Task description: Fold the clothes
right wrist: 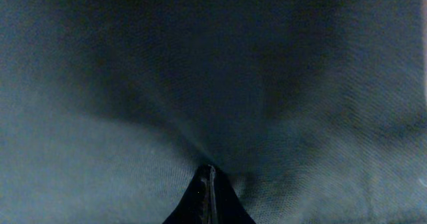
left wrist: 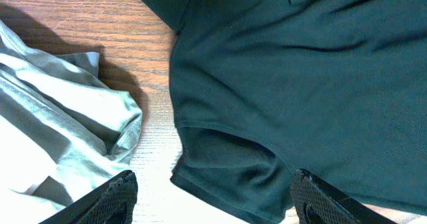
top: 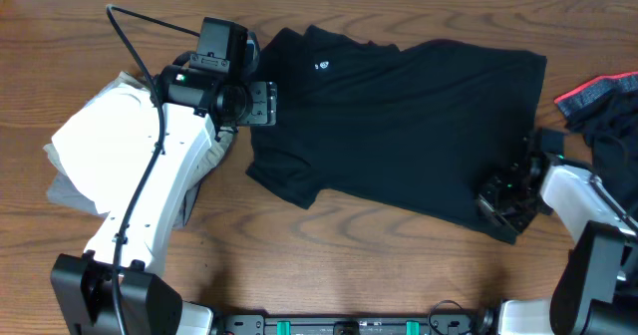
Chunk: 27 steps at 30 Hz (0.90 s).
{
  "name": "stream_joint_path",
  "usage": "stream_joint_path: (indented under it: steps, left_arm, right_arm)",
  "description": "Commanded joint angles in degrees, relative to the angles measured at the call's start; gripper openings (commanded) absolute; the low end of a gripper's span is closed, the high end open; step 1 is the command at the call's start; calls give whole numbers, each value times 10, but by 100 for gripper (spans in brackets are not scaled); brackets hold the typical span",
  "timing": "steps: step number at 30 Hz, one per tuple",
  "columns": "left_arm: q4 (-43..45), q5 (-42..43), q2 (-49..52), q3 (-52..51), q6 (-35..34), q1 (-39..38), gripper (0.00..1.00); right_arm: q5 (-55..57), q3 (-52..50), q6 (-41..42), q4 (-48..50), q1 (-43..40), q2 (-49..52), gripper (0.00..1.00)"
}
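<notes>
- Wooden table (top: 379, 265) is carrying the whole work area, as seen from overhead.
- Right gripper (top: 501, 197) is sitting at the lower right corner of the black T-shirt (top: 399, 116), by the hem. In the right wrist view its fingers (right wrist: 198, 207) are pressing together with dark cloth bunching into the pinch, so it is clamping the shirt.
- Left gripper (top: 261, 103) is hanging over the opposite end of the shirt, above the sleeve (left wrist: 227, 177). Its fingertips (left wrist: 110, 201) are standing wide apart and gripping nothing: one is over the wood beside pale cloth, the other is over black fabric.
- Black T-shirt is lying spread flat across the middle of the table, with a small white logo (top: 322, 66) showing near the left gripper.
- Pale grey garment (top: 68, 187) is lying crumpled at the left side, partly under the left arm. A strip of bare wood is separating it from the sleeve.
- Red-and-black garment (top: 598, 94) is lying at the right edge, near the right arm.
</notes>
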Motion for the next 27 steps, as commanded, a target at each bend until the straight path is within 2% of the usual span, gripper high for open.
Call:
stream_joint_path:
  steps: [1,4,8,11,20,25,27]
  left_arm:
    - [0,-3,-14,2,10,0,76]
    - [-4,-3,-15,2,10,0,76]
    - [-12,-2,-15,2,10,0,76]
    - [-25,-2,-15,2,9,0,76]
    - [-97,84,-15,-54,5,0,76]
    - [-83,92,-14,-136,-31,0,76]
    - [-68,129,-14,-173,-32,0,76]
  right_arm:
    - [176,-45,47,-2,-66,31,1]
    - [198,-41,29,0,-127,31,1]
    - [141,-22,-87,7,-170,30,1]
    - [80,-7,-157,1,-172,30,9]
    - [-99,54,-208,-27,-172,-24,38]
    - [-123,86,-208,-54,-171,-85,45]
    - [-123,90,-208,-63,-171,-108,46]
